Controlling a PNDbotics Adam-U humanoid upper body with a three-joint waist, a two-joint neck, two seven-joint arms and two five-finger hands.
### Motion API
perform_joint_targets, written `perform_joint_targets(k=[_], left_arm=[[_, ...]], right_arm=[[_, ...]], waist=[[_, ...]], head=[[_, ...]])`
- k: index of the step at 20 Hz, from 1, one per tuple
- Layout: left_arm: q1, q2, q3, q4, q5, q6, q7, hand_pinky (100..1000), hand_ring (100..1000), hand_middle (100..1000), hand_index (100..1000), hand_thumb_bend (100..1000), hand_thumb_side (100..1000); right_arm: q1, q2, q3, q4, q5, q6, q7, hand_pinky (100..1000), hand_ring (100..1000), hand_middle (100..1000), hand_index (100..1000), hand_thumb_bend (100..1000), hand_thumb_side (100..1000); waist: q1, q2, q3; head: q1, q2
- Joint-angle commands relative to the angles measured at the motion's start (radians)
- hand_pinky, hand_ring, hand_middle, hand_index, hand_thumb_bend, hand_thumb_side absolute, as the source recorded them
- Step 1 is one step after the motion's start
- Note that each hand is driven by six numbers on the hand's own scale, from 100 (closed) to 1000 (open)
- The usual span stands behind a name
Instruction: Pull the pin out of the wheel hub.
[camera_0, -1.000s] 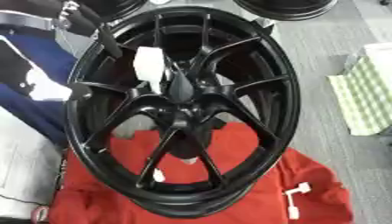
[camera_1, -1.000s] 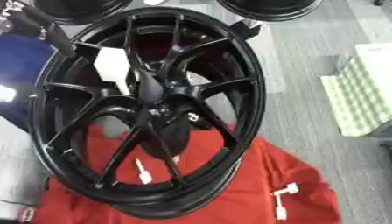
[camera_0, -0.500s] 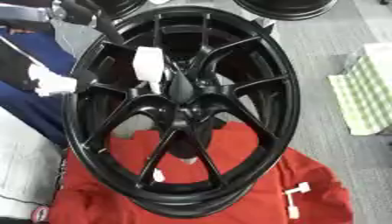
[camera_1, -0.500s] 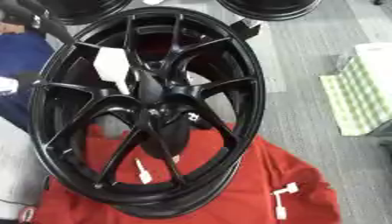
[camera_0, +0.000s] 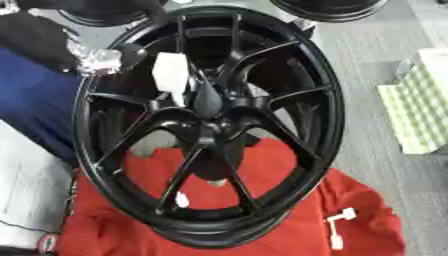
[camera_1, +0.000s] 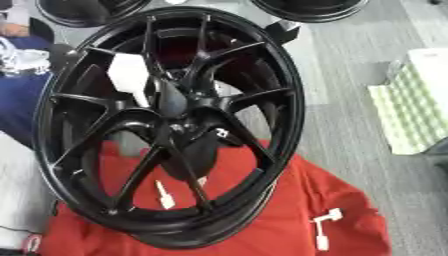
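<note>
The black multi-spoke alloy wheel hub leans over red cloth; the left hand shows at the rim's upper left, so a misjudged reach toward twelve o'clock could topple it.

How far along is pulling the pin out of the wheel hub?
Done: unclear. Two small white pieces lie on the red cloth, one beside the wheel hub, one seen between the spokes. In hand: the left hand is by the rim's upper left, holding nothing I can see. Left: a white bit near the centre may be the pin.
</note>
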Motion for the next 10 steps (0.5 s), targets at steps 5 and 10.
perform_joint_targets(k=[5, 10], left_arm=[[-0.073, -0.052, -0.037, 0.081, -0.049, 0.005, -0.088, 959, 916, 815, 925, 270, 778], [-0.087, -0.068, -0.044, 0.106, -0.064, -0.01, -0.113, 970, 936, 832, 945, 353, 776]], right_arm=[[-0.015, -0.019, -0.014, -0.007, -0.001, 0.136, -0.143, 387, 620, 509, 740, 133, 402], [-0.016, -0.018, -0.015, -0.007, -0.001, 0.135, -0.143, 386, 620, 509, 739, 135, 402]], waist=[[-0.001, -0.012, -0.003], [0.0, -0.01, -0.004]], head=[[0.005, 0.005], [0.007, 0.006]])
